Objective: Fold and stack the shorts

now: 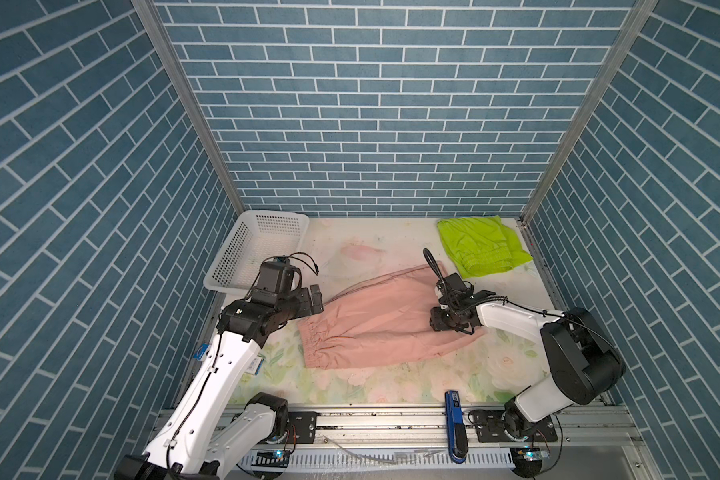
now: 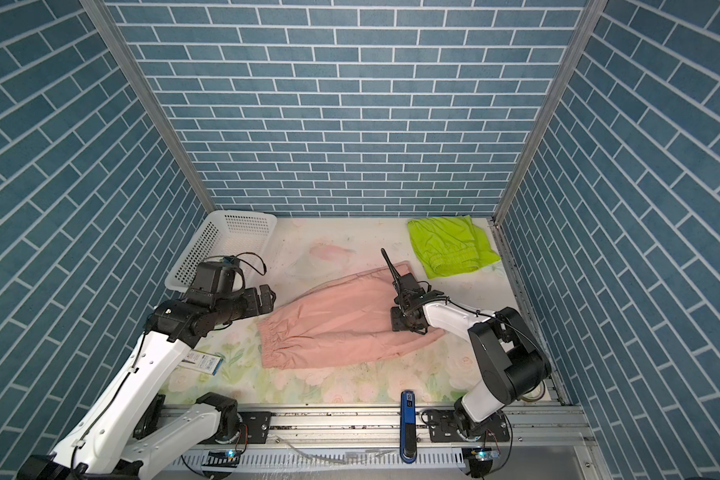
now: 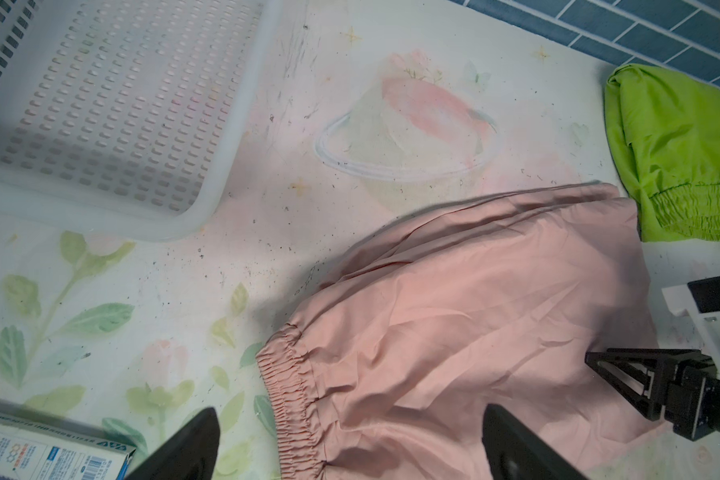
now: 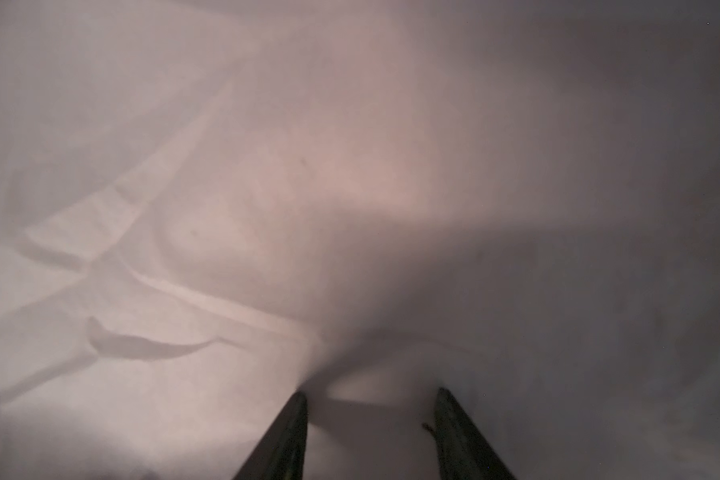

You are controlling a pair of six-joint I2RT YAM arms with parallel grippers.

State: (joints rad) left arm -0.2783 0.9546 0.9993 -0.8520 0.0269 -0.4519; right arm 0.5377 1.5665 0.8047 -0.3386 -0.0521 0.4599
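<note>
The salmon-pink shorts (image 1: pixel 375 324) (image 2: pixel 333 328) lie flat across the middle of the table, with the gathered waistband toward the left. My right gripper (image 1: pixel 436 327) (image 2: pixel 400 325) points down onto their right part. In the right wrist view its jaws stand apart, open, with my right gripper (image 4: pixel 371 392) resting its tips on the pink fabric (image 4: pixel 267 187). My left gripper (image 1: pixel 316 297) (image 3: pixel 350 411) hovers wide open just left of and above the waistband, holding nothing. The lime-green shorts (image 1: pixel 481 245) (image 2: pixel 449 245) (image 3: pixel 674 158) lie folded in the back right corner.
A white perforated basket (image 1: pixel 233 257) (image 2: pixel 196 253) (image 3: pixel 225 166) stands at the back left, close behind the left arm. A blue tool (image 1: pixel 454 419) lies on the front rail. A blue-and-white box (image 3: pixel 51 453) sits by the left arm. Brick-patterned walls enclose three sides.
</note>
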